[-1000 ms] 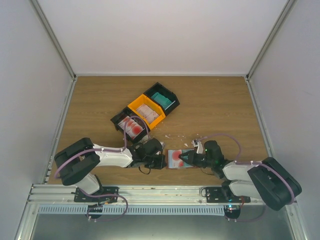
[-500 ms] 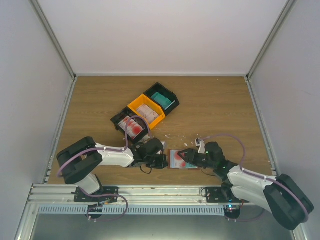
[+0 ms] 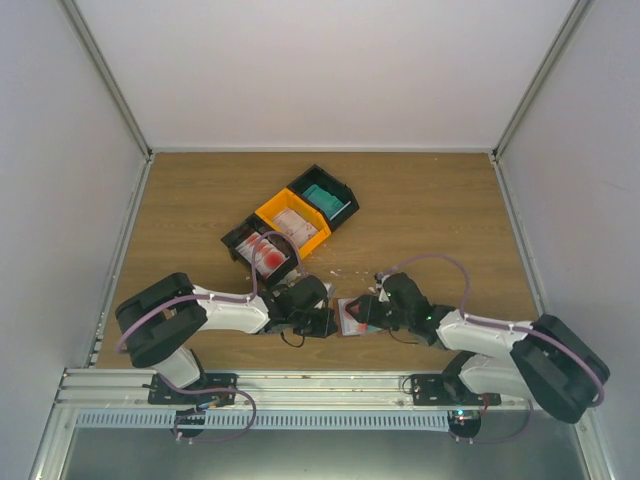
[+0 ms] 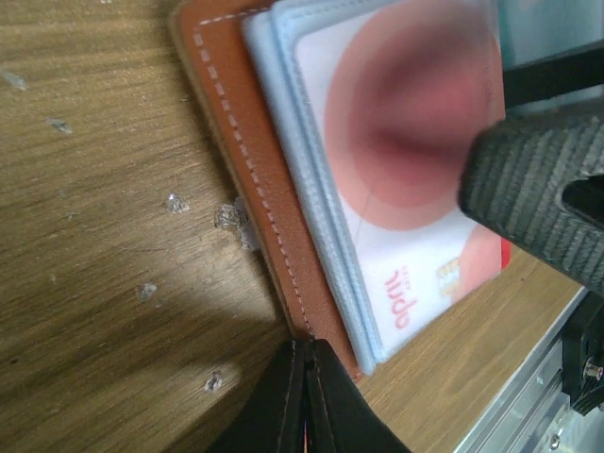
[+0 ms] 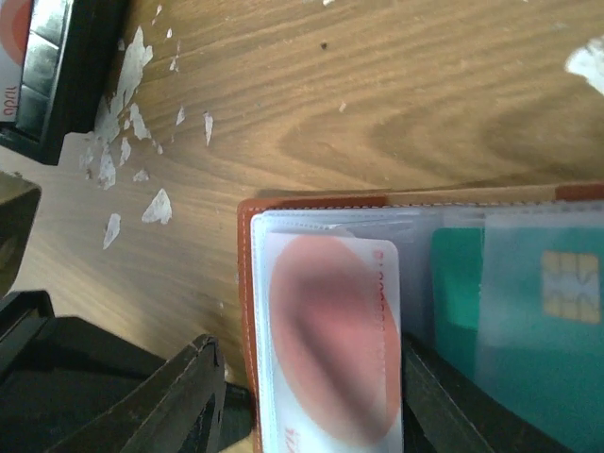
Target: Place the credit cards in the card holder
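Note:
The reddish-brown card holder [image 3: 343,322] lies open on the wood between both grippers. A white credit card with a red round mark [image 5: 330,330] sits in its clear sleeve, and a teal card [image 5: 514,321] fills the neighbouring sleeve. My right gripper [image 5: 313,351] is open, one finger on each side of the white card, with a gap on the left. My left gripper [image 4: 307,347] is shut, its tips touching the holder's stitched edge [image 4: 236,142]. In the left wrist view a right finger [image 4: 538,208] overlaps the same card [image 4: 396,123].
Three joined bins stand behind. A black one [image 3: 262,252] holds white-red cards, an orange one [image 3: 293,226] holds pale cards, and another black one [image 3: 325,198] holds teal cards. White scraps [image 5: 123,142] litter the wood behind the holder. The table's metal front rail [image 3: 320,385] is close.
My right gripper has gone from shut to open, letting go of the white-red card, and has stayed over the holder. The left gripper has stayed put.

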Available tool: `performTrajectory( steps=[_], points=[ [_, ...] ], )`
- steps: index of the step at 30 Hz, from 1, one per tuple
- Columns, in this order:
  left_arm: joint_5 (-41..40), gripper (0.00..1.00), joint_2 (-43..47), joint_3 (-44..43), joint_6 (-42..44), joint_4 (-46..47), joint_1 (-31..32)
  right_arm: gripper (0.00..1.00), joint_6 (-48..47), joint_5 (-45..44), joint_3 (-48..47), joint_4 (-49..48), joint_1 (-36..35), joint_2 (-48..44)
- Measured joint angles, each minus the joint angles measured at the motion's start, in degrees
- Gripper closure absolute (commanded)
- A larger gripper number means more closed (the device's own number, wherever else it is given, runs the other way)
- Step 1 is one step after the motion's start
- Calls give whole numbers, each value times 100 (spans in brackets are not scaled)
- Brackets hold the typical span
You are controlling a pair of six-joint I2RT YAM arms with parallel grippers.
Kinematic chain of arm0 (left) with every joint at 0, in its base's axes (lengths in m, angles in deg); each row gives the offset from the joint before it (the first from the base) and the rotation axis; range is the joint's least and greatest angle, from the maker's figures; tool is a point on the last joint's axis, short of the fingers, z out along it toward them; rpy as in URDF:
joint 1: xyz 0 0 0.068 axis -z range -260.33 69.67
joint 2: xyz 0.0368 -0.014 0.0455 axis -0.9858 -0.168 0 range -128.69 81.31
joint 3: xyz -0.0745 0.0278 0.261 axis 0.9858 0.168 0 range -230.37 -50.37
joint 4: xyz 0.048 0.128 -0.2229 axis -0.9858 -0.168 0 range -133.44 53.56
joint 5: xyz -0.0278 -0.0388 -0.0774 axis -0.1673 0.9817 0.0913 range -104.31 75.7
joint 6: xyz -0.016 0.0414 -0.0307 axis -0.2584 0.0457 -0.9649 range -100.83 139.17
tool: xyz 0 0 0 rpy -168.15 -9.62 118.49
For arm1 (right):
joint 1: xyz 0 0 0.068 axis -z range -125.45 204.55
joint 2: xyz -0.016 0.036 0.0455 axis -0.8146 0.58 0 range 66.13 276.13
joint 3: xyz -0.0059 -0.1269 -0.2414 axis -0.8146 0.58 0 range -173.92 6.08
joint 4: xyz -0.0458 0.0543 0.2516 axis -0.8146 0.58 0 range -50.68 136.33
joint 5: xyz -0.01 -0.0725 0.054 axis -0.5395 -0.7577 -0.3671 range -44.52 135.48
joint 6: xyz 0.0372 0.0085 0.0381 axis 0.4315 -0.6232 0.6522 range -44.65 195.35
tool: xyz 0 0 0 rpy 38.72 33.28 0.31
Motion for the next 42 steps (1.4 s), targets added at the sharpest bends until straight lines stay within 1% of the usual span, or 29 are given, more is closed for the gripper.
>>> performTrajectory(
  steps=[3, 6, 11, 16, 18, 22, 26, 30, 33, 37, 42],
  points=[
    [-9, 94, 0, 0, 0, -2, 0, 51, -44, -310, -345, 223, -245, 289],
    [-35, 94, 11, 0, -4, -15, 2, 46, -66, -560, -542, 518, -382, 343],
    [-247, 94, 85, 0, -7, -125, 37, 34, -210, -964, -763, 1320, -476, 57],
    [-588, 93, 256, 0, 0, -446, 44, 30, -505, -1270, -1095, 2098, -481, -186],
    [-691, 87, 319, 0, 11, -564, 44, 30, -619, -1425, -1244, 2376, -479, -299],
    [-857, 72, 470, -2, 94, -791, 44, 31, -734, -1840, -1340, 2868, -444, -629],
    [-992, 58, 669, 20, 118, -1021, 44, 29, -739, -2382, -1377, 3550, -387, -688],
    [-1106, 50, 933, 76, 114, -1189, 44, 30, -750, -2656, -1364, 3987, -352, -603],
    [-1172, 49, 1119, 79, 94, -1263, 44, 34, -789, -2603, -1290, 3978, -352, -509],
    [-1202, 48, 1366, 101, 55, -1255, 44, 42, -863, -2417, -1178, 3884, -348, -323],
    [-1073, 48, 1622, 367, -81, -975, 44, 50, -973, -2181, -1169, 3528, -334, -184]
  ],
)
